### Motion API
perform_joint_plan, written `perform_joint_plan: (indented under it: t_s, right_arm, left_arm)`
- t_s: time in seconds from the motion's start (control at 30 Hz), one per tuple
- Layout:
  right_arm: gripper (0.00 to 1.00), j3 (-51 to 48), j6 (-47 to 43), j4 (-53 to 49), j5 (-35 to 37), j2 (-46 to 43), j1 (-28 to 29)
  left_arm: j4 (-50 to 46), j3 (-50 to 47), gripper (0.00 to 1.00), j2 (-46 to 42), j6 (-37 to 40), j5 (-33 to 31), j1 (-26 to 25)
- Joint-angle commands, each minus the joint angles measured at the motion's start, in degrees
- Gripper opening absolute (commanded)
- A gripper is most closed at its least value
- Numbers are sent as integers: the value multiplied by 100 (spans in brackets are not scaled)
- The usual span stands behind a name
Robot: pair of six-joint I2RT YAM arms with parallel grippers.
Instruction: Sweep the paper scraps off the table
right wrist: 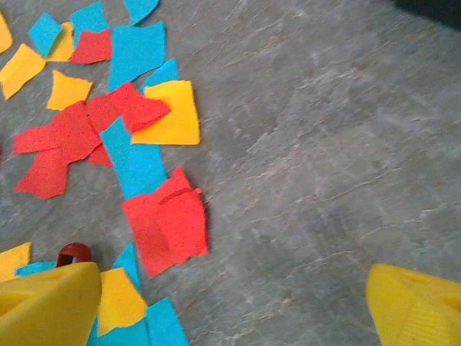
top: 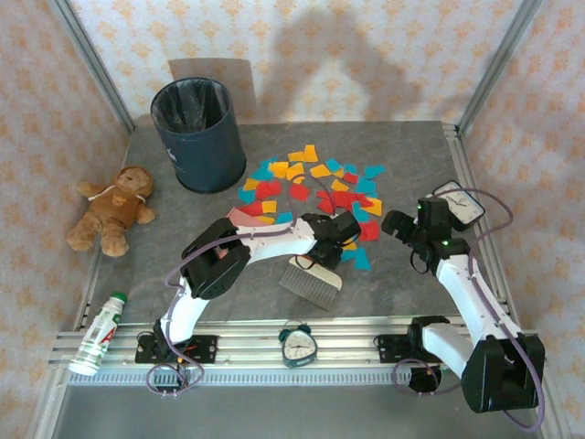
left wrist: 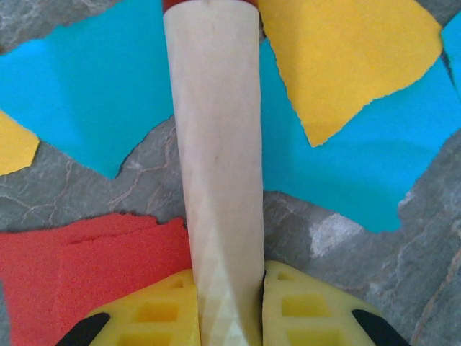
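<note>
Brown teddy [top: 114,208] sits far left on the table [top: 411,146], with a bottle [top: 99,334] lying on the rail nearer the arms and a dark bin [top: 198,134] behind. The left gripper [left wrist: 229,306] is clamped on the cream handle [left wrist: 216,166] of a brush [top: 311,283], whose bristles sit at the near edge of the scraps [top: 311,187]. These are red, yellow and blue pieces spread mid-table. The right gripper [right wrist: 234,303] hangs just right of them, fingers wide apart, holding nothing.

Left arm [top: 196,274] and right arm [top: 466,293]: white links, black joint housings, grey-purple cables [top: 505,212], yellow moulded fingers [right wrist: 43,306] on left gripper [left wrist: 229,313] and right gripper [right wrist: 230,310]
</note>
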Motion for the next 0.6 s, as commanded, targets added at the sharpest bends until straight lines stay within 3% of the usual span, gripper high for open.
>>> perform_joint_plan:
  t_s: [0.0,0.17,0.33,0.57]
  right_arm:
    - [92,313,113,-32,-697,125,19]
    - [85,524,303,163,-1627,320,20]
    - [75,592,567,519,-2466,497,20]
    - [70,462,1046,1398,-3581,685,38]
  left_arm:
    - [398,-252,20,-679,253,-151,-34]
    - [867,-571,19,-1222,711,-276,41]
    - [1280,-779,19,-1472,1043,129,302]
    - [1971,-1119,20,-1773,1633,344,392]
